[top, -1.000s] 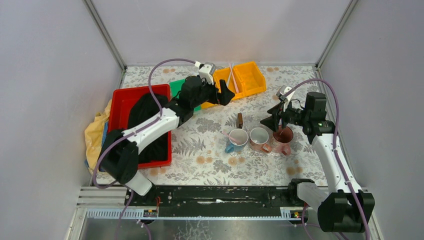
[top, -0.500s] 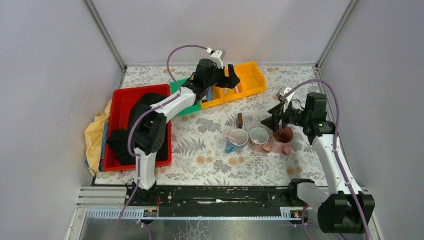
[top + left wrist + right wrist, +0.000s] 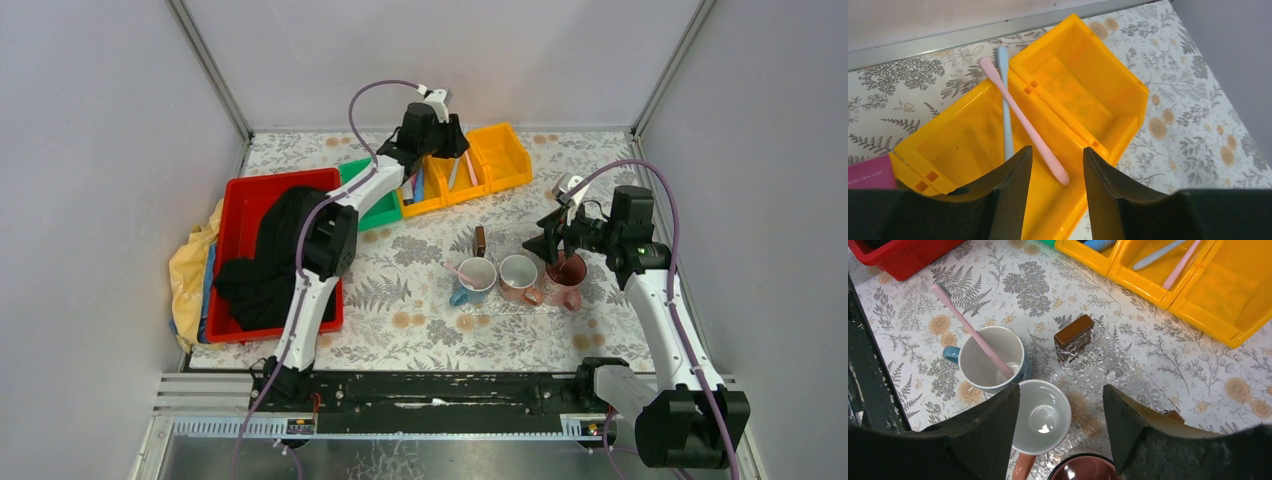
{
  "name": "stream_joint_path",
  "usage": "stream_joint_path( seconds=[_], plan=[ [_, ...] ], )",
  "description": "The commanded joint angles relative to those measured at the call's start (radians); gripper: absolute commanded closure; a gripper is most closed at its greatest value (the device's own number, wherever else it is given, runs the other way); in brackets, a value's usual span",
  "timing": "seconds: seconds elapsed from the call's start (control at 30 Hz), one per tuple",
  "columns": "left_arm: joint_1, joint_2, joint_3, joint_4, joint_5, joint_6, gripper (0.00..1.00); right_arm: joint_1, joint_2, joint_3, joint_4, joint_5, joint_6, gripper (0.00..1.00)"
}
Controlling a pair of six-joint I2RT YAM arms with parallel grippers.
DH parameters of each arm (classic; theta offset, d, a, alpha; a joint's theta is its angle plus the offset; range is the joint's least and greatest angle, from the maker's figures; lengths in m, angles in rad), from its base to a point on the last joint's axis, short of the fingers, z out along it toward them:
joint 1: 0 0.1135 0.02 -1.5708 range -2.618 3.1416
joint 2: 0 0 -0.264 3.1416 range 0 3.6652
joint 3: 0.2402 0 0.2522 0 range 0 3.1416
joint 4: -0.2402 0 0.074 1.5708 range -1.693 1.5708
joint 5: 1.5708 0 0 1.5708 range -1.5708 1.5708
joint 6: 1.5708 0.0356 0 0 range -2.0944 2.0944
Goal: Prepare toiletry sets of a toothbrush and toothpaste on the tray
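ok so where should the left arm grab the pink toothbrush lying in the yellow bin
Grip the pink toothbrush near its lower, rounded end, coming straight down from above with the jaws set across the thin shaft. That end lies clear inside the yellow bin, while further up the shaft crosses the light blue toothbrush. The left gripper hangs open roughly over that end.
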Motion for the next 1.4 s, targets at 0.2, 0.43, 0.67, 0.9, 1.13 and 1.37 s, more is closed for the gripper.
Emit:
stream_joint_path(
  seconds=[0.2,0.43,0.67,0.9,1.13,1.37],
  plan=[
    [0.0,0.14,0.163,-0.132,-0.142,0.08,0.59,-0.007,-0.01,0.017,-0.007,0.0,-0.02,0.31],
    [-0.003,0.178,0.204,-0.154,-0.184,0.138,0.66,-0.007,0.0,0.019,-0.014,-0.008,-0.024,0.31],
    [-0.013,0.233,0.264,-0.162,-0.176,0.148,0.64,-0.007,0.001,0.02,-0.013,-0.004,-0.026,0.31],
    [-0.019,0.272,0.306,-0.168,-0.183,0.156,0.61,-0.007,0.002,0.021,-0.017,-0.005,-0.029,0.31],
    [-0.021,0.289,0.315,-0.191,-0.191,0.185,0.62,-0.007,0.004,0.027,-0.027,-0.009,-0.039,0.31],
    [-0.033,0.287,0.314,-0.218,-0.178,0.247,0.64,-0.007,0.005,0.028,-0.032,-0.011,-0.043,0.31]
  ],
)
